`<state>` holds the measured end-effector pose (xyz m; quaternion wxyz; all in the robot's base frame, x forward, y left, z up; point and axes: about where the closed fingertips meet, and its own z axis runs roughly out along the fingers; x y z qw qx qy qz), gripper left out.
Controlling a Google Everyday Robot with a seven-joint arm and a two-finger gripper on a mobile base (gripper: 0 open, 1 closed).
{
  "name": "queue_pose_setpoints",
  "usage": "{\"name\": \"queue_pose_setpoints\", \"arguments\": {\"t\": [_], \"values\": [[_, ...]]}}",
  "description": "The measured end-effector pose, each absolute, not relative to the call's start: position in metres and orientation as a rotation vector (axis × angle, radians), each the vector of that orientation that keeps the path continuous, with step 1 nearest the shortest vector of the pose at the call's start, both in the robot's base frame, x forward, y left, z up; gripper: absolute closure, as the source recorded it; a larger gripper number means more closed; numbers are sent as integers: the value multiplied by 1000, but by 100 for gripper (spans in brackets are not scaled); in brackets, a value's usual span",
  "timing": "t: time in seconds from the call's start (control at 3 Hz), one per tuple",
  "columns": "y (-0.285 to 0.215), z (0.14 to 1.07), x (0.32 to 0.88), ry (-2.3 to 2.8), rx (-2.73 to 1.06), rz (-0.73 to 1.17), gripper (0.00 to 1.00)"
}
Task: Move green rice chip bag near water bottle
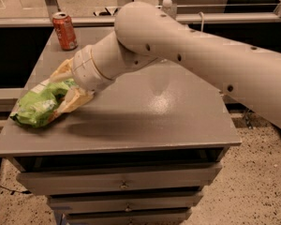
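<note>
Well, we see the hand (58, 93) at the left side of the desk (168, 121), its two tan fingers (77, 100) set above and below the right end of the green rice chip bag (33, 108). As far as we can judge, with the wrist covering part of it, the hand is opening to let go of that end of the bag. The bag lies near the desk's front left corner, its far end resting on the top, crinkled and pillow-shaped, bright lime green with pale patches.

Behind it, at the back left corner, stands an orange-red soda can (64, 30), upright and well apart from the bag. The water bottle (167, 5) stands at the back edge, far across the desk from the bag; we make out only its white cap and clear shoulders, since the arm (201, 55) passes in front of it. That arm is thick, smooth and cream-coloured, dotted with small dark holes, and it sweeps from the right across the middle of the desk, lying between bag and bottle.

The desk top is flat, matte grey with a faint sheen, over a stack of grey drawers (122, 184). A speckled floor (262, 172) shows to the right.
</note>
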<state>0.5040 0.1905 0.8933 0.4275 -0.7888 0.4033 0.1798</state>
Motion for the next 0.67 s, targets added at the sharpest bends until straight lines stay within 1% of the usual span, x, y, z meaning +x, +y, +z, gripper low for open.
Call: {"name": "queue_pose_setpoints", "arguments": {"t": [0.33, 0.67], "values": [[187, 894, 503, 991, -1994, 453, 0], [191, 889, 501, 979, -1990, 473, 0]]}}
